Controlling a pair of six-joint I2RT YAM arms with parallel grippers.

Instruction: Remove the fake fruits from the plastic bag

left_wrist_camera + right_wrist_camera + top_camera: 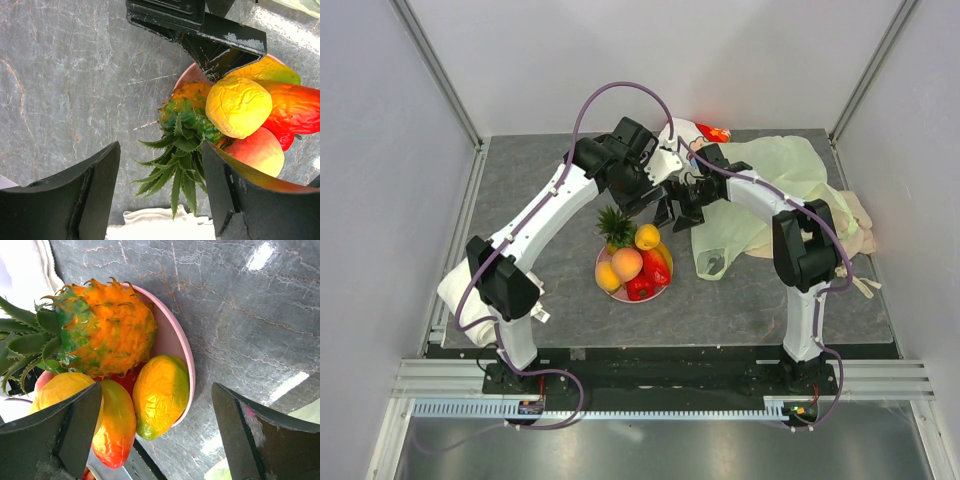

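Both the left gripper point(160, 190) and the right gripper point(155, 430) hang at least partly open and empty over the pink plate point(172, 335), where the fruits point(632, 265) sit piled clear of the plastic bag point(760, 190), which lies slack to the right, seemingly emptied, though its inside is hidden.

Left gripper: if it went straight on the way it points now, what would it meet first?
Probably the pineapple: its green crown lies straight ahead between the left gripper's open fingers, on the pink plate. Depth is unclear from the wrist view.
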